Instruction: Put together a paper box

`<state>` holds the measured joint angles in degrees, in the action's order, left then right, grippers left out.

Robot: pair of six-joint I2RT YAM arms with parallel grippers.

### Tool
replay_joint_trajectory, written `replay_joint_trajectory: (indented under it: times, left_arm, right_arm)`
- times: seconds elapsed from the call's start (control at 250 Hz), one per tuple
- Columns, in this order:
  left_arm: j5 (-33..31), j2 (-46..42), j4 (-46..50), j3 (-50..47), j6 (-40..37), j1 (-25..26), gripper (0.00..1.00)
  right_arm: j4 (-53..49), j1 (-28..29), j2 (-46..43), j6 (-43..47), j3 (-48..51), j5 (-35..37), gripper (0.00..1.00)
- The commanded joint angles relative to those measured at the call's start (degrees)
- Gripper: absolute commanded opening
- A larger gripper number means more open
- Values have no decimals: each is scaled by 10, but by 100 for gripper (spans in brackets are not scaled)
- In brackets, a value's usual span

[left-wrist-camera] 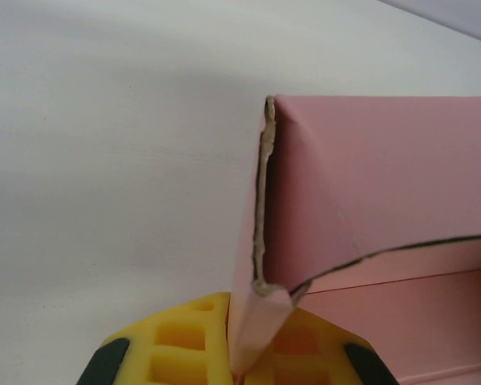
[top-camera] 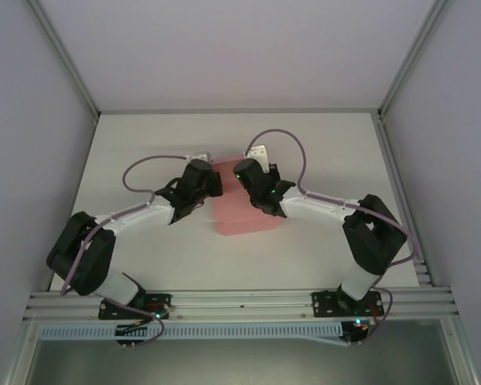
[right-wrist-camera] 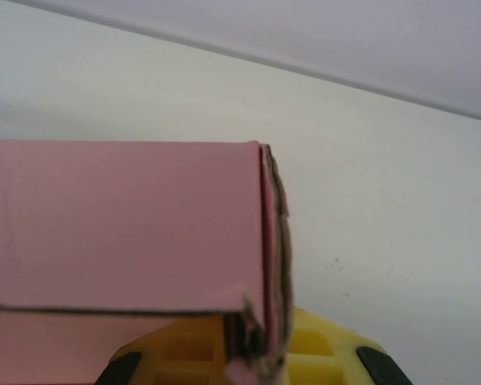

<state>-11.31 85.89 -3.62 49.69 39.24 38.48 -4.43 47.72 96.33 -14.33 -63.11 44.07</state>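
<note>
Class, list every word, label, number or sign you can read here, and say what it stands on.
None readable. The paper box is plain pink and the table plain white. The left gripper and right gripper show no marking.

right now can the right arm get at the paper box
Likely yes: the right arm's fingers are pinched on the paper box's right wall, while the left arm's fingers grip the opposite wall, out of its way.
</note>
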Motion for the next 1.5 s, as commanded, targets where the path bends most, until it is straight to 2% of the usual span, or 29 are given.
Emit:
replay_joint_trajectory:
  times: [0.0,0.076,0.16,0.335,0.631,0.791,0.882,1.01,1.274,1.457,1.493]
  left_arm:
    - [-169,9,167,2,45,-40,0]
    - [-183,25,194,13,50,-42,0]
    - [-192,36,209,14,64,-43,0]
    - [-196,37,225,21,72,-48,0]
    - [-164,41,213,40,55,-48,0]
    - [-135,36,187,39,39,-47,0]
    - [-104,31,161,35,27,-43,0]
    - [-70,30,131,38,6,-33,0]
    - [-50,29,111,46,-11,-24,0]
    - [-33,19,91,41,-21,-24,0]
    - [-30,14,84,37,-22,-24,0]
  right_arm:
    - [-152,-71,2,-27,-5,296,0]
    - [-180,-86,-1,-50,-7,317,0]
    - [-212,-107,-7,-88,-4,306,0]
    - [-280,-116,8,-122,-19,368,0]
    - [-403,-120,36,-241,-55,366,0]
    - [-224,-115,-2,-123,1,242,0]
    - [-121,-95,-23,-64,33,198,1]
    - [-59,-79,-33,-32,43,125,6]
    - [48,-67,-84,17,92,-113,28]
    - [143,-65,-170,39,154,-327,55]
    - [155,-64,-185,43,164,-369,65]
